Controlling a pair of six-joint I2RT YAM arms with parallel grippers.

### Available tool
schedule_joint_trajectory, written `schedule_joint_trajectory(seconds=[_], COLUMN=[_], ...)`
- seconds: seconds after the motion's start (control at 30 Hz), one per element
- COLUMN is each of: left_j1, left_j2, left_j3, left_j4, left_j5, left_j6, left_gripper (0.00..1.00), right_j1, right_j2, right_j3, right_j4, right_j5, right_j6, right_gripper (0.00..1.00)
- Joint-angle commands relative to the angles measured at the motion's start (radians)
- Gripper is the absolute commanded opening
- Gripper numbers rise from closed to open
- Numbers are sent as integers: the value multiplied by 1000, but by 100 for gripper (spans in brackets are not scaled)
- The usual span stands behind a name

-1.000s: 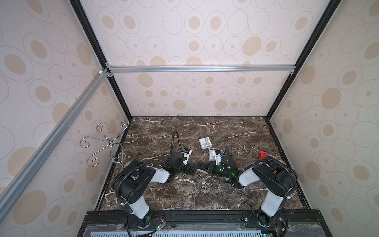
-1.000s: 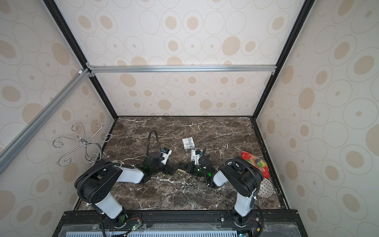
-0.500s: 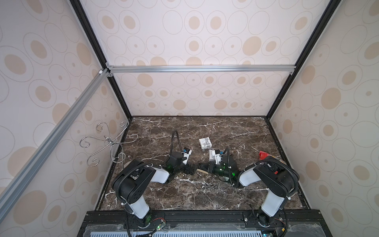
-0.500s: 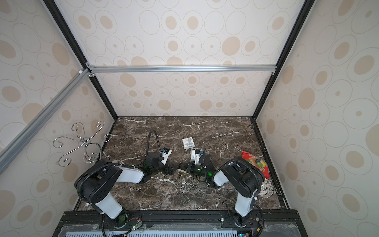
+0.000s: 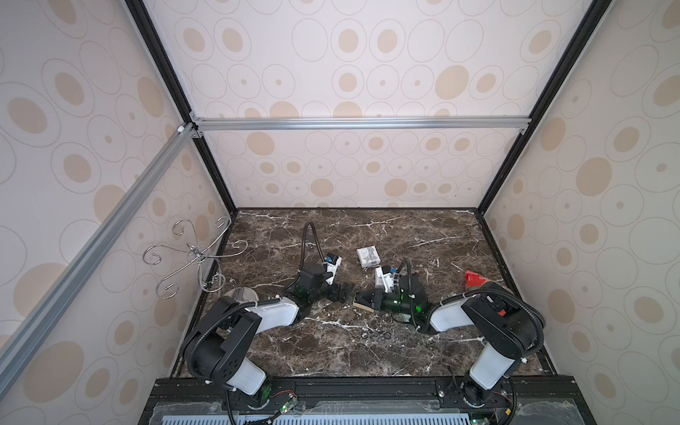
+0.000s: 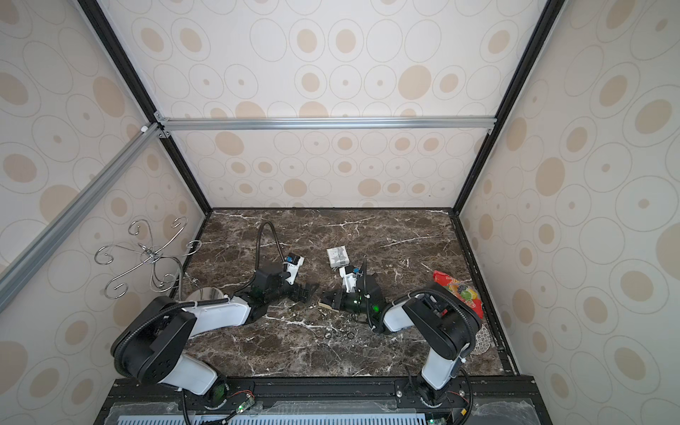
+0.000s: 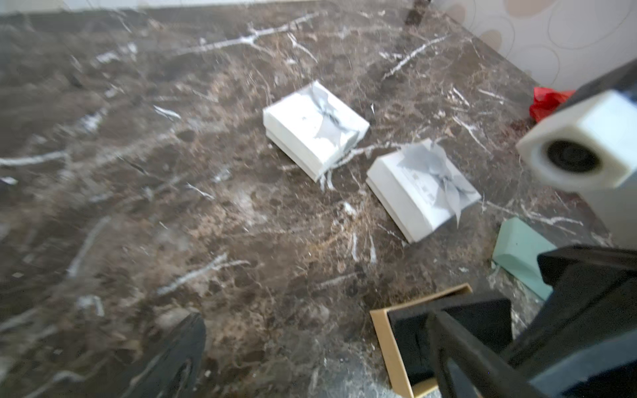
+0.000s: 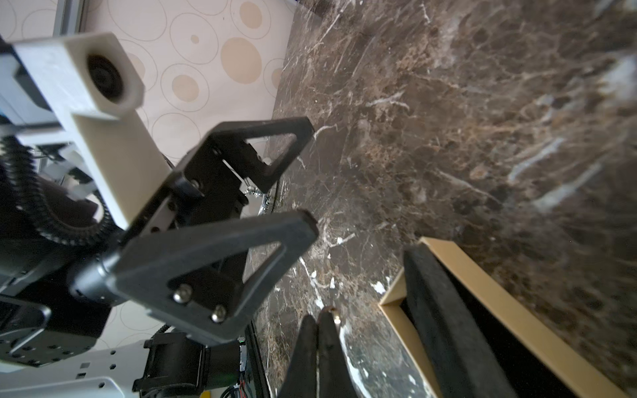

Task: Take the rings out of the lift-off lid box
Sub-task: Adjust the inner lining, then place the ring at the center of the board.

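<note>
Marble surface (image 5: 404,235), dotted walls (image 5: 349,73); rings (image 5: 375,335) lie out; left claw (image 8: 312,175) gapes empty, right claw (image 8: 319,324) pinched shut.

I am looking into a booth whose walls (image 5: 349,55) are carrying cream paper printed with tan dots and thin ovals. At the bottom a dark brown marble floor (image 5: 423,228) with white veins is running back to meet the rear wall. At the two rear corners black posts (image 5: 177,99) are rising, with a silver bar (image 5: 360,123) crossing between them, while a second rail (image 5: 92,250) is slanting along the left wall. Soft, even light is filling the booth.
</note>
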Motion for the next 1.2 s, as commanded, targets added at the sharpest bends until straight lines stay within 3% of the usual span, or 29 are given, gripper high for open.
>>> schedule_joint_trajectory(seconds=[0.0, 0.2, 0.67, 1.0, 1.17], left_j1=[34, 77, 115, 120, 120], left_j2=[-63, -140, -281, -275, -265], left_j3=[62, 59, 1, -21, -22], left_j4=[-94, -139, -170, -163, -152], left_j5=[-75, -122, -176, -148, -136], left_j6=[49, 56, 56, 42, 40], left_gripper=[100, 100, 100, 100, 100], right_j1=[22, 81, 157, 179, 180], right_j2=[-38, 27, 269, 186, 149], right_j3=[72, 228, 520, 493, 456], right_j4=[-161, -382, -707, -1009, -1058], right_j5=[-38, -66, -206, -171, -145], right_j6=[-84, -150, -198, -329, -348], right_gripper=[0, 0, 0, 0, 0])
